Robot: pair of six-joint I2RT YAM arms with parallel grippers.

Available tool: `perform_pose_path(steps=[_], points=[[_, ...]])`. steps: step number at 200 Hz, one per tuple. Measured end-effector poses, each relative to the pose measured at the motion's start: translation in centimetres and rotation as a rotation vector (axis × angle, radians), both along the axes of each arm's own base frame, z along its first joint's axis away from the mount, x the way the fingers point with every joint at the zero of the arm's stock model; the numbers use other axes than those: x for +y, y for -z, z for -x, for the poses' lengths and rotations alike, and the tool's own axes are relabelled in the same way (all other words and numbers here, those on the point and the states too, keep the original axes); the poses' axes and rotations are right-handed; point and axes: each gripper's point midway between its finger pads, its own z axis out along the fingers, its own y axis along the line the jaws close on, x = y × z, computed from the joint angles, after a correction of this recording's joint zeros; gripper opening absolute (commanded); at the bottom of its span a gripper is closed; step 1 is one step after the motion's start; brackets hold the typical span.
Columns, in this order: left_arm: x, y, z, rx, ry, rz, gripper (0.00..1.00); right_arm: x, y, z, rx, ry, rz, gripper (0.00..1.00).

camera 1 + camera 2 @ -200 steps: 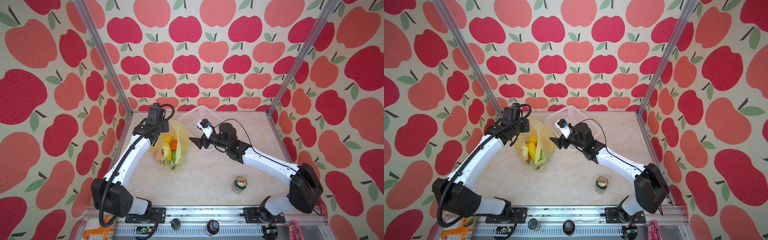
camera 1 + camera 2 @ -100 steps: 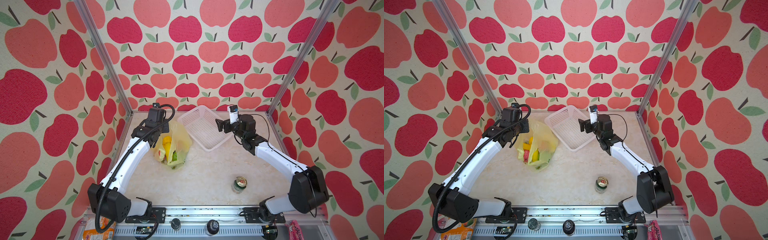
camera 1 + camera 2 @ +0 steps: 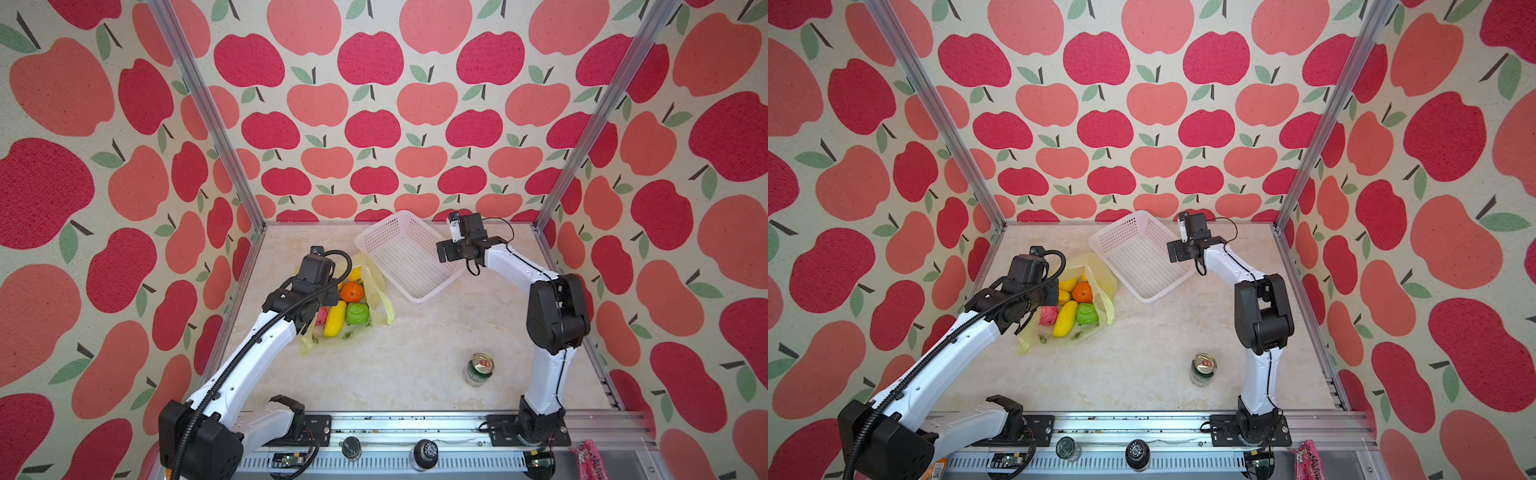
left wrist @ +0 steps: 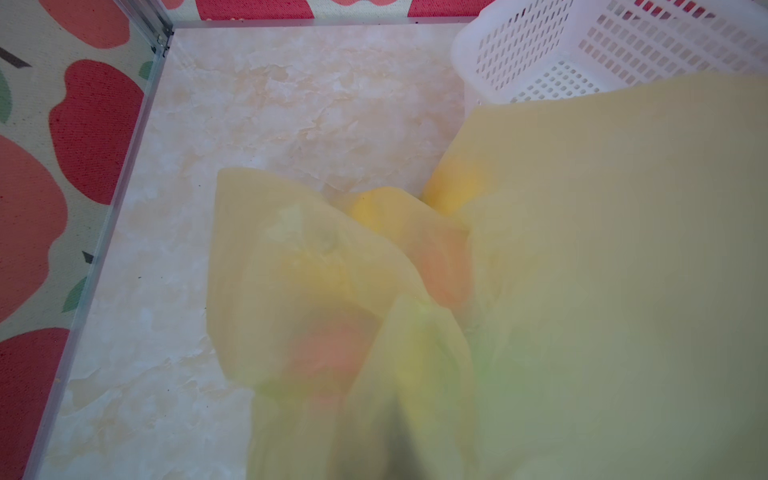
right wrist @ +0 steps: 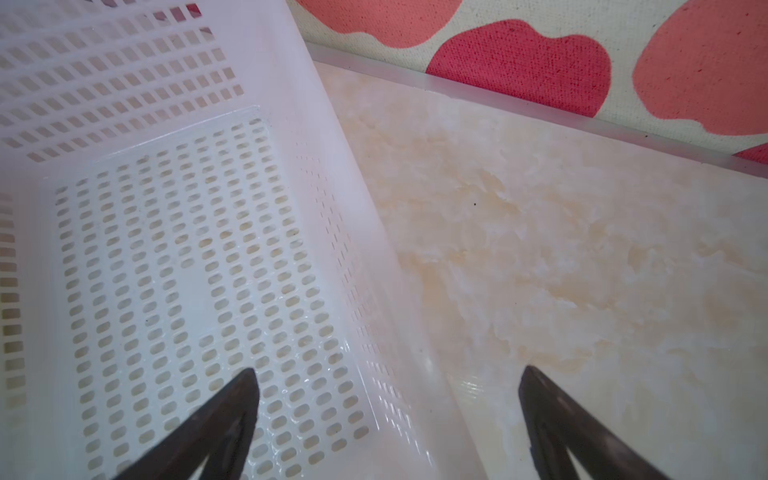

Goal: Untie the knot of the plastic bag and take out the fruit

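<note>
The yellow plastic bag [image 3: 376,286] lies open-mouthed on the table at the left in both top views. Fruit shows inside it: an orange one [image 3: 352,291], a long yellow one [image 3: 335,319], a green one [image 3: 357,313] and a pink one [image 3: 1048,316]. My left gripper [image 3: 308,322] is shut on the bag's near edge; in the left wrist view blurred yellow film [image 4: 602,249] runs into the jaws and hides them. The knot is out of view. My right gripper [image 5: 386,374] hangs open and empty over the white basket's right rim [image 5: 291,124], far from the bag.
The white mesh basket [image 3: 374,232] stands empty at the back centre, just right of the bag. A green drink can [image 3: 478,369] stands upright at the front right. Walls with an apple pattern and metal posts close in the table.
My right gripper has drawn away from the bag to the back right, over the basket's rim. The bag has sunk and spread open, showing more fruit.
</note>
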Motion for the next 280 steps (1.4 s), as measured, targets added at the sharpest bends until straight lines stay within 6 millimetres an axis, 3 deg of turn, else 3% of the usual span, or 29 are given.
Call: perform_pose_path(steps=[48, 61, 95, 144, 177, 205, 242, 280], points=[[0.5, 0.7, 1.6, -0.078, -0.012, 0.018, 0.0, -2.2, 2.2, 2.2, 0.086, 0.085, 0.058, 0.84], [0.9, 0.7, 1.8, -0.11, -0.036, 0.029, 0.0, -3.3, 3.1, 4.1, 0.119, 0.128, 0.065, 0.81], [1.1, 1.7, 2.3, -0.132, -0.05, 0.06, 0.0, -5.6, 3.3, 9.6, 0.146, 0.207, 0.098, 0.76], [-0.3, 0.9, 2.4, -0.159, 0.003, 0.134, 0.0, -5.4, 3.1, 16.5, 0.113, 0.247, 0.123, 0.74], [-1.4, 1.3, 2.0, -0.132, 0.043, 0.156, 0.0, -7.5, 3.3, 20.5, 0.104, 0.292, 0.128, 0.73], [-2.3, 0.5, 1.6, -0.152, 0.093, 0.173, 0.0, -8.0, 1.8, 22.2, 0.047, 0.293, 0.082, 0.74], [-2.5, -1.1, 2.0, -0.201, 0.115, 0.197, 0.0, -7.9, -2.5, 23.2, -0.078, 0.285, 0.01, 0.72], [-2.6, -1.5, 1.9, -0.221, 0.116, 0.204, 0.0, -3.9, -9.0, 26.3, -0.263, 0.086, -0.146, 0.65]])
